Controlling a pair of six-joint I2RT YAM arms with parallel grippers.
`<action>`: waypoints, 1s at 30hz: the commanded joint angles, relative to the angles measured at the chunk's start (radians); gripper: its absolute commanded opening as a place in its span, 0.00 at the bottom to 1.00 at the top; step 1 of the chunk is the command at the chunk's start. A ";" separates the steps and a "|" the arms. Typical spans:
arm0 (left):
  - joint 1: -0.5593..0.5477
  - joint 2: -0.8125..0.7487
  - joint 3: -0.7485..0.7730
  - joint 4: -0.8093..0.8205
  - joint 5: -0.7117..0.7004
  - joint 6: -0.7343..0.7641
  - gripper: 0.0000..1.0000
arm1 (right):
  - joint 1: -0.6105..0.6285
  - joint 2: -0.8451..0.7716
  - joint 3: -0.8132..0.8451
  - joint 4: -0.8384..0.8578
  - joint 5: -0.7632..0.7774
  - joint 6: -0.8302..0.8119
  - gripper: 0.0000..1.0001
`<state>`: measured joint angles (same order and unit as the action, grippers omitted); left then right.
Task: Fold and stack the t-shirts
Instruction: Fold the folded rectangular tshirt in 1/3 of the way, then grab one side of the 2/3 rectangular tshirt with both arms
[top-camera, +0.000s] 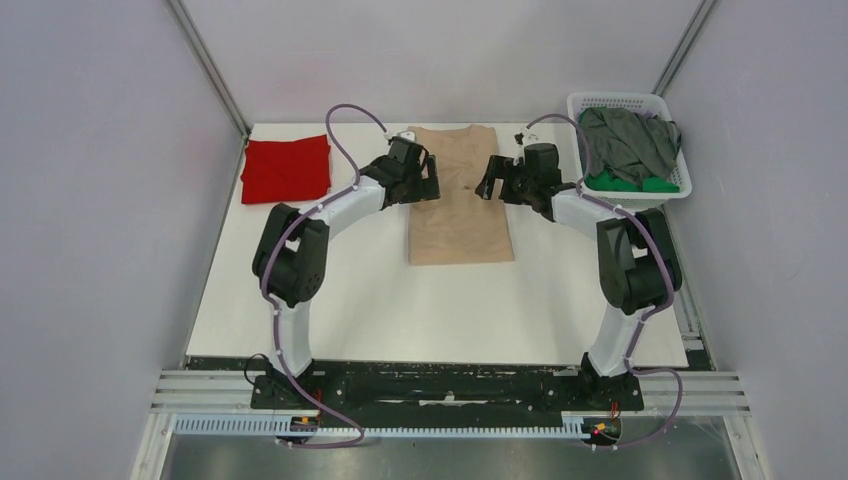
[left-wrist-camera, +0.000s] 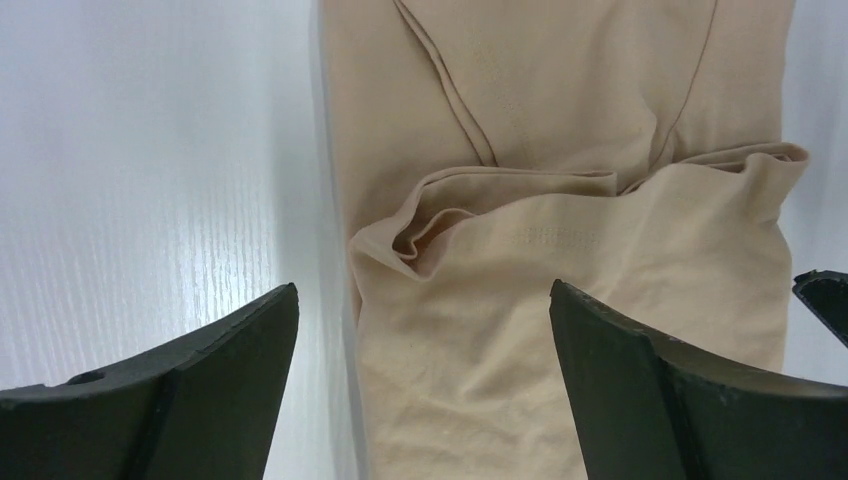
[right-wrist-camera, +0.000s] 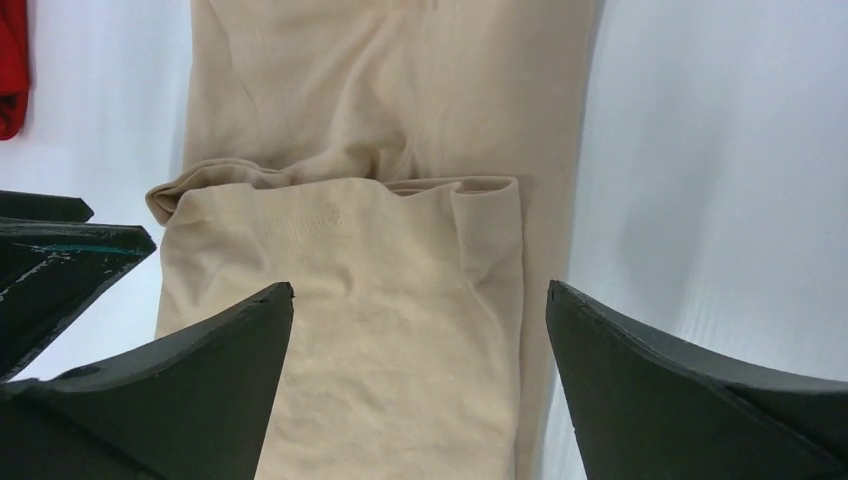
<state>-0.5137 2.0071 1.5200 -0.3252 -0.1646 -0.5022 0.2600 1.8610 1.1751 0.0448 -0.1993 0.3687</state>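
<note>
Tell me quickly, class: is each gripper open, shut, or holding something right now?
Left gripper: open, holding nothing, above the beige t-shirt.
Right gripper: open, holding nothing, above the same t-shirt.

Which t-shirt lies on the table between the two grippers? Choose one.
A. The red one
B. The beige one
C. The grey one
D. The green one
B: the beige t-shirt lies mid-table between the left gripper and the right gripper. The red t-shirt sits at the far left, and the grey t-shirt and green t-shirt are in the basket.
</note>
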 joint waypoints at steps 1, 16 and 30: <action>0.004 -0.095 0.007 0.004 -0.013 0.036 1.00 | -0.009 -0.089 -0.006 0.035 0.023 -0.014 0.98; -0.027 -0.427 -0.545 0.150 0.208 -0.142 1.00 | -0.010 -0.448 -0.552 0.083 -0.027 0.012 0.98; -0.031 -0.319 -0.627 0.232 0.254 -0.240 0.55 | -0.011 -0.464 -0.640 0.132 0.000 0.047 0.84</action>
<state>-0.5404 1.6604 0.9085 -0.1387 0.0673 -0.6903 0.2497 1.4143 0.5537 0.1143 -0.2008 0.3920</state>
